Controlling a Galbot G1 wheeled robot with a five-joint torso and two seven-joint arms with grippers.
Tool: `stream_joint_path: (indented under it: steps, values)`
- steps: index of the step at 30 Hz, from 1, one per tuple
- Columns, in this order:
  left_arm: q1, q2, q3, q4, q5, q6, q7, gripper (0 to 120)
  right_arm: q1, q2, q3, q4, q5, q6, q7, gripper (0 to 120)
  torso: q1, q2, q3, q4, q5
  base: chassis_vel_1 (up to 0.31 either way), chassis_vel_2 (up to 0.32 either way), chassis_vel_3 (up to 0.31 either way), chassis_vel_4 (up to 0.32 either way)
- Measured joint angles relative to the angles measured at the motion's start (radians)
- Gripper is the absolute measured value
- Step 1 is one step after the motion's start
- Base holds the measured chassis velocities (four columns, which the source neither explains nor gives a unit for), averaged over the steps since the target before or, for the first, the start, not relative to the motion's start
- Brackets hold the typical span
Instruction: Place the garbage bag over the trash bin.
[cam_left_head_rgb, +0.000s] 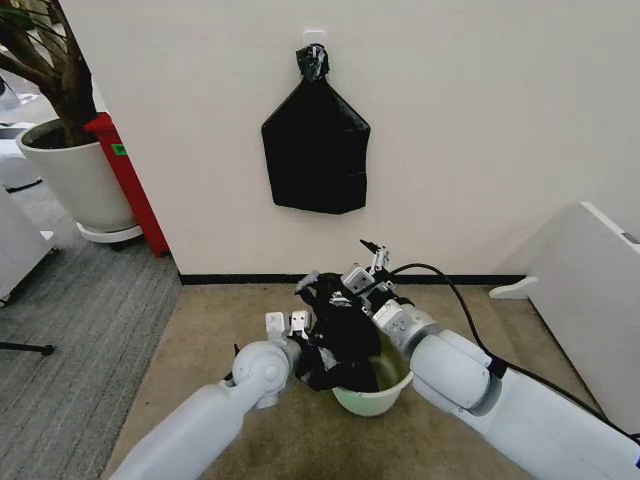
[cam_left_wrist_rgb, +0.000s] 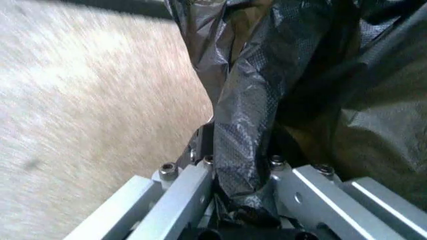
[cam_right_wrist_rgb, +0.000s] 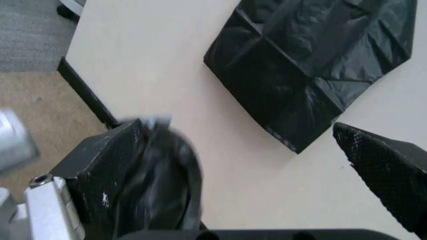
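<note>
The garbage bag (cam_left_head_rgb: 340, 345) is bunched over the far-left rim of the trash bin (cam_left_head_rgb: 375, 398), which stands on the carpet floor (cam_left_head_rgb: 200, 330). The left claw (cam_left_head_rgb: 290, 322) is clamped on a twisted fold of bag. The right claw (cam_left_head_rgb: 352, 283) stands wide apart, film draped over one finger (cam_right_wrist_rgb: 133, 175).

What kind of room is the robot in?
Probably an office or lab corner: tan carpet, a plain white wall, and a big potted plant. Both grippers work a garbage bag over a small trash bin.
</note>
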Motion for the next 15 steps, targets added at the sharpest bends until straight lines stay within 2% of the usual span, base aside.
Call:
stream_joint_path:
  steps: [5, 9, 14, 15]
  values:
    - [0.089, 0.056, -0.123, -0.119, 0.05, 0.004, -0.01, 2, 0.014, 0.059, -0.002, -0.022, 0.067, 0.017, 0.038, 100, 0.0, 0.0, 0.0, 0.0002, 0.0001, 0.0, 0.0, 0.0, 0.0]
    - [0.162, 0.088, -0.18, -0.16, 0.124, 0.001, -0.006, 2, 0.032, 0.088, -0.001, -0.013, 0.157, -0.009, 0.091, 100, 0.0, 0.0, 0.0, 0.0004, 0.0, 0.0, 0.0, 0.0, 0.0]
    - [0.25, 0.1, -0.213, -0.178, 0.22, -0.021, 0.006, 2, 0.071, 0.17, 0.002, 0.041, 0.499, -0.047, 0.28, 100, 0.0, 0.0, 0.0, 0.0005, -0.0003, 0.0, 0.0, 0.0, 0.0]
    - [0.251, 0.098, -0.214, -0.177, 0.223, -0.022, 0.007, 2, 0.072, 0.176, 0.001, 0.042, 0.518, -0.046, 0.291, 100, 0.0, 0.0, 0.0, 0.0004, -0.0001, 0.0, 0.0, 0.0, 0.0]
